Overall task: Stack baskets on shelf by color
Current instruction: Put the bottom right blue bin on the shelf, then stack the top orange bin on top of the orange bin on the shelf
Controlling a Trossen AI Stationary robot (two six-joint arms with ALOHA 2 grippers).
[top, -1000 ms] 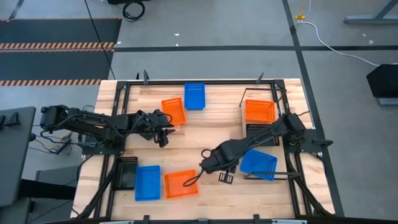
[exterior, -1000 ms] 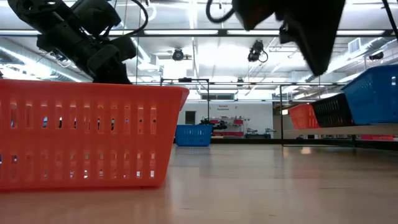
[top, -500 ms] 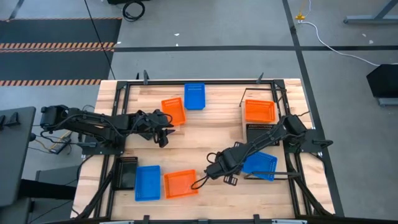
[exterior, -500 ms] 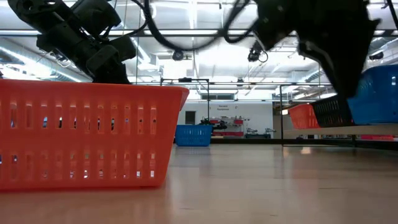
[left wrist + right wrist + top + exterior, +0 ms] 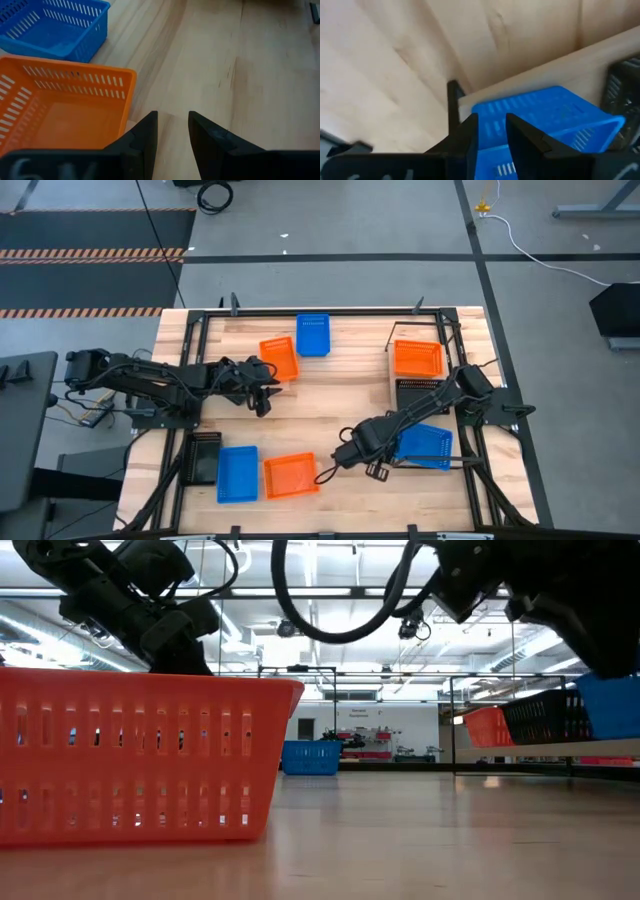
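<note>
Baskets lie scattered over the table; a blue basket (image 5: 540,115) sits on the shelf (image 5: 530,75) at my right side, my right gripper's (image 5: 491,131) narrowly parted fingers empty beside it. My left gripper (image 5: 172,132) hovers slightly open and empty beside an orange basket (image 5: 65,107).

Orange (image 5: 417,357), black (image 5: 420,390), blue (image 5: 422,445) baskets on shelf (image 5: 400,385).
</note>
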